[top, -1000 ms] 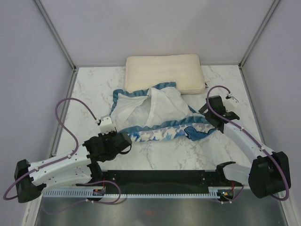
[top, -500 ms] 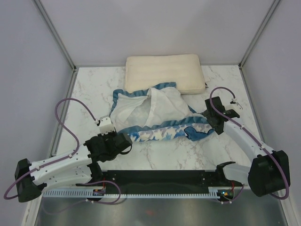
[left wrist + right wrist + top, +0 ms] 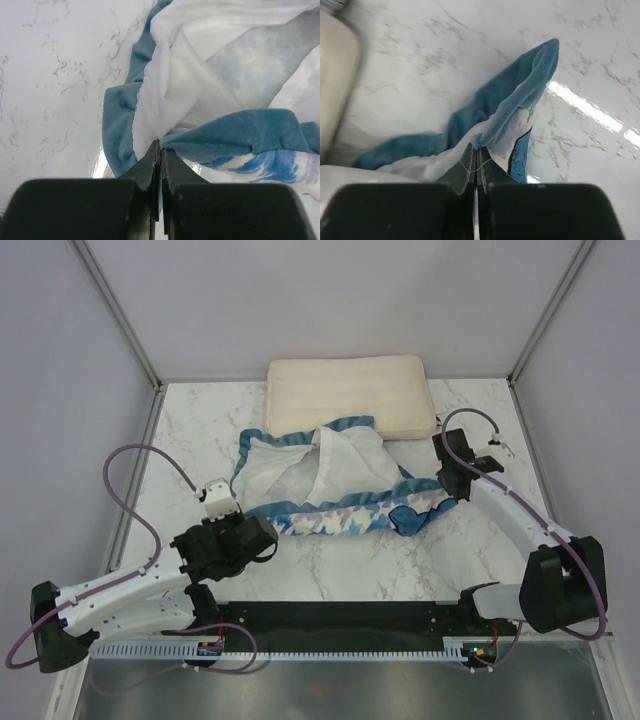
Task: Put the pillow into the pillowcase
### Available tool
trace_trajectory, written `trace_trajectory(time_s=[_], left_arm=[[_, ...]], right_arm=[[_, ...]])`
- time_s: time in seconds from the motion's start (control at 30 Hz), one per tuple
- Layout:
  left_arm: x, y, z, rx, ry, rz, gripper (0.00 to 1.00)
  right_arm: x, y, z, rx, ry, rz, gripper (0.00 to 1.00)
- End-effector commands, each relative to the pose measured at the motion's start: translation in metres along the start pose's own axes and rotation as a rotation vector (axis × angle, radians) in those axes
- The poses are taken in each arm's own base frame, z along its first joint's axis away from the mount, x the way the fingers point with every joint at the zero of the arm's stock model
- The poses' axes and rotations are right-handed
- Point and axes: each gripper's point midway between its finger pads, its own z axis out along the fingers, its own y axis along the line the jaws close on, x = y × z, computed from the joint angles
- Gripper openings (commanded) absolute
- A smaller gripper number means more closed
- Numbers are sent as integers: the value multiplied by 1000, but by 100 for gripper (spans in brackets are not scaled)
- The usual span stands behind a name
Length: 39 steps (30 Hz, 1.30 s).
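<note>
Left arm (image 3: 120, 590): lies low over the marble table (image 3: 190, 430), reaching from its base at the near left corner and angled inward. The wrist points at the cloth, and a purple cable (image 3: 107, 480) loops high beside it.
Left claw (image 3: 160, 146): fingers pressed together, clamped on the near left edge of the pillowcase (image 3: 320, 475). The grip sits just where the blue trim (image 3: 120, 115) meets the white lining.
Right arm (image 3: 510, 515): rises from the near right corner and slants toward the middle of the table. The wrist is bent back so the fingers face the cloth from its right side.
Right claw (image 3: 476, 148): fingers closed tight on the right end of the pillowcase, pinching a fold of blue plush and white fabric. A peak of trim stands up just beyond the tips.
Pillowcase: stretched between the two claws, rumpled, with the white inside bunched up on the far side of both. The patterned blue-and-white band sags along the near side. From the left claw it spreads ahead and to the right.
Pillow (image 3: 350, 395): beyond both claws at the far edge of the table, lying flat and held by neither. It is nearer the right claw than the left, with its near edge touching or tucked under the far folds of the pillowcase. From the right wrist it shows as a cream bulge to the left of the claw.
</note>
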Motion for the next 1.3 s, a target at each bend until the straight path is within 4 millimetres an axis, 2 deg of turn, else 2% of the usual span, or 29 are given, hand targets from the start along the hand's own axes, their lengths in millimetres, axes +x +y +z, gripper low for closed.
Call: trace_trajectory(time_s=[0.0,0.03,0.1,0.13,0.2,0.23,0.27,0.3,0.33,0.37,0.43,0.47,0.5,0.53,0.57,0.6,0.67,0.77,0.83,0.93,1.0,1.03,1.07,1.13,1.17,1.23,1.27], left_arm=[[-64,-7,-11,-22,-181,-46,2],[-86,-16,-20,-10,-209,-59,2],[-121,-17,-30,-44,-273,3,2],[-150,-26,-42,-37,-302,-19,2],[-187,-23,-57,-67,-358,23,2],[-218,-22,-76,-61,-401,-2,2],[-232,-20,-86,-46,-415,-22,2],[-259,-14,-105,-27,-452,-92,2],[-271,-7,-115,-20,-467,-89,2],[-283,2,-127,1,-485,-128,2],[-310,16,-153,68,-517,-217,2],[-319,30,-163,85,-539,-178,2],[-332,23,-176,180,-569,-220,2],[-337,26,-182,206,-597,-155,2],[-340,19,-189,284,-614,-146,2],[-344,23,-197,341,-646,-180,2],[-342,17,-199,387,-663,-140,2],[-331,-5,-188,394,-632,-81,2],[-317,-30,-171,386,-591,-20,2],[-297,-59,-149,371,-527,18,2],[-294,-65,-141,343,-519,17,2],[-295,-75,-135,324,-524,35,2],[-302,-77,-134,307,-536,33,2],[-312,-83,-127,268,-556,63,2],[-318,-90,-111,228,-553,79,2],[-334,-97,-98,232,-543,59,2],[-346,-101,-80,231,-504,70,2]], right_arm=[[-78,51,-54,-194,-183,97,0],[-105,69,-78,-258,-235,133,0],[-135,83,-111,-333,-293,108,0],[-161,97,-142,-407,-330,136,0],[-184,106,-177,-493,-373,114,0],[-201,114,-205,-573,-403,124,0],[-210,115,-221,-617,-416,150,0],[-221,109,-243,-665,-448,154,0],[-234,108,-267,-724,-478,181,0],[-242,103,-281,-757,-497,196,0],[-262,80,-324,-844,-570,238,0],[-267,72,-336,-868,-592,250,0],[-275,54,-355,-900,-629,285,0],[-281,45,-367,-924,-660,294,0],[-283,37,-375,-939,-676,305,0],[-287,25,-386,-957,-699,323,0],[-288,20,-389,-958,-711,320,0],[-282,23,-375,-924,-690,310,0],[-276,33,-363,-904,-664,283,0],[-272,40,-354,-892,-643,284,0],[-271,48,-345,-866,-637,275,0],[-273,52,-346,-865,-639,271,0],[-272,65,-335,-838,-629,245,0],[-273,81,-330,-827,-622,217,0],[-267,101,-316,-816,-591,171,0],[-269,118,-321,-846,-571,162,0],[-265,136,-312,-858,-537,136,0]])
